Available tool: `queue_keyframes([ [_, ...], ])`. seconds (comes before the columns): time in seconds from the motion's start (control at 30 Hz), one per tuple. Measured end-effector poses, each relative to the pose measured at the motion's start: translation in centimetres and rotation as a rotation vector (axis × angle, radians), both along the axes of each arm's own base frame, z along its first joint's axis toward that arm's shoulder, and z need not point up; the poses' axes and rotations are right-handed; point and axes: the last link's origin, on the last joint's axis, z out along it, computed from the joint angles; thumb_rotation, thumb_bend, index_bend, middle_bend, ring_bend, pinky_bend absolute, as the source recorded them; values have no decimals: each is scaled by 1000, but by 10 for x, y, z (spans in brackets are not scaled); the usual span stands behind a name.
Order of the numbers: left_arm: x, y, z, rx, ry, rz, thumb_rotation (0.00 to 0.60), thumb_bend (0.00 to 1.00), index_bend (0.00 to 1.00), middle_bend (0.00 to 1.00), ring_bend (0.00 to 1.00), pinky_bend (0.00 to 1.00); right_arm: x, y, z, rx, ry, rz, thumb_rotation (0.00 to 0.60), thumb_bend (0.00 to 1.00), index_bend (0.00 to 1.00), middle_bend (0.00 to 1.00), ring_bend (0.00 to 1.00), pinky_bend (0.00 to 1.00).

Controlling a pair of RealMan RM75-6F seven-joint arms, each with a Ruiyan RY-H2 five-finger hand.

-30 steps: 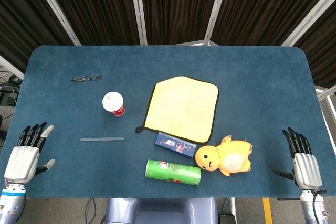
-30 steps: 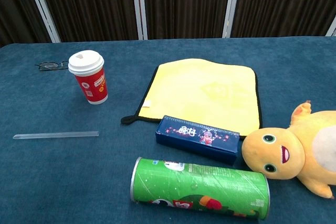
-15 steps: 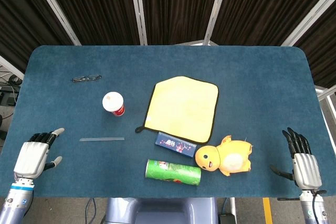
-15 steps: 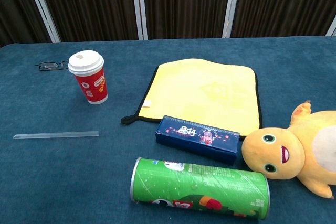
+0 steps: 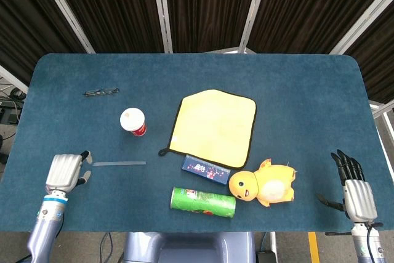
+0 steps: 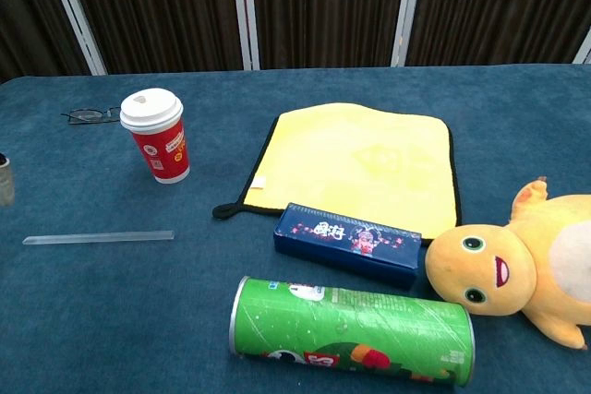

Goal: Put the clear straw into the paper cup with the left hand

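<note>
straw [image 5: 119,164], thin clear plastic strip, lies flat on desk [image 5: 295,90], blue felt-like cover, rounded corners. cup [image 5: 133,121] upright beyond it, well apart: red paper wall, white domed lid. left hand [image 5: 64,172] silver with pale thumb and index tips, just beside straw's left end, fingers curled in, grasping nothing. right hand [image 5: 356,190] at desk's right edge, fingers straight and apart, released. soft square yellow cloth [image 5: 213,127], dark-edged, flat at centre. glossy green tube [image 5: 203,201] on its side. plush yellow toy [image 5: 263,184]. wire glasses [image 5: 101,92].
</note>
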Motion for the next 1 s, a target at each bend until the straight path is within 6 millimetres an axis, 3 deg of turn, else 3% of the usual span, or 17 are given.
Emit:
queue_keyframes([
  [0.33, 29, 26, -34, -84, 9, 56, 600, 378, 478, 1000, 908, 772, 0, 0, 1, 2, -13, -6, 600, 74, 0, 0, 0, 0],
  [0.63, 54, 38, -67, -135, 16, 48, 600, 379, 477, 1000, 909, 772, -1, -1, 1, 4, -22, -11, 600, 73, 0, 0, 0, 0],
  [1.0, 59, 42, -83, -147, 52, 54, 600, 380, 478, 1000, 909, 772, -1, -1, 1, 5, -27, -11, 600, 72, 0, 0, 0, 0],
])
